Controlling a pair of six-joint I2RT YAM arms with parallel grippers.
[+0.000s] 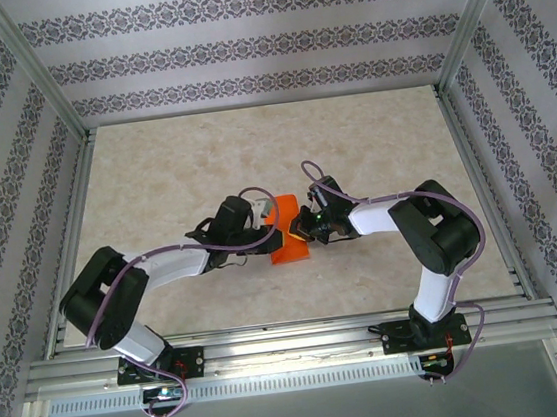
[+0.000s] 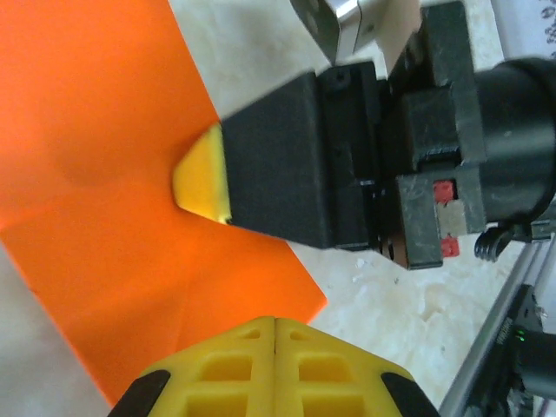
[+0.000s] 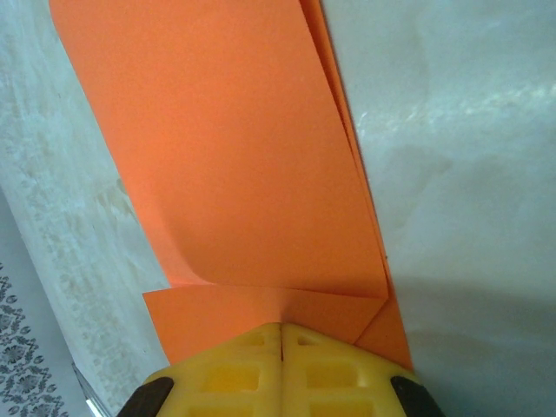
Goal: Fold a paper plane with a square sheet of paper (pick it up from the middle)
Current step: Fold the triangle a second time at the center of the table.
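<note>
Touching the thin bright orange folded paper sheet [image 2: 104, 243] on the bench [image 2: 391, 304], the closed right hand [image 2: 201, 178] shows from the left wrist, ahead of the closed left hand [image 2: 275, 334]; right wrist reveals layered edges

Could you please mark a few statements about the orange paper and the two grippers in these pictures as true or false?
1. The square sheet of paper lies on the table, between the two arms' ends. True.
2. The sheet is one flat layer with no fold in it. False: the right wrist view shows folded layers overlapping.
3. The left gripper has its fingers spread wide. False: its yellow fingers meet, so it is shut.
4. The right gripper is shut, its fingers together at the edge of the orange paper. True.
</note>
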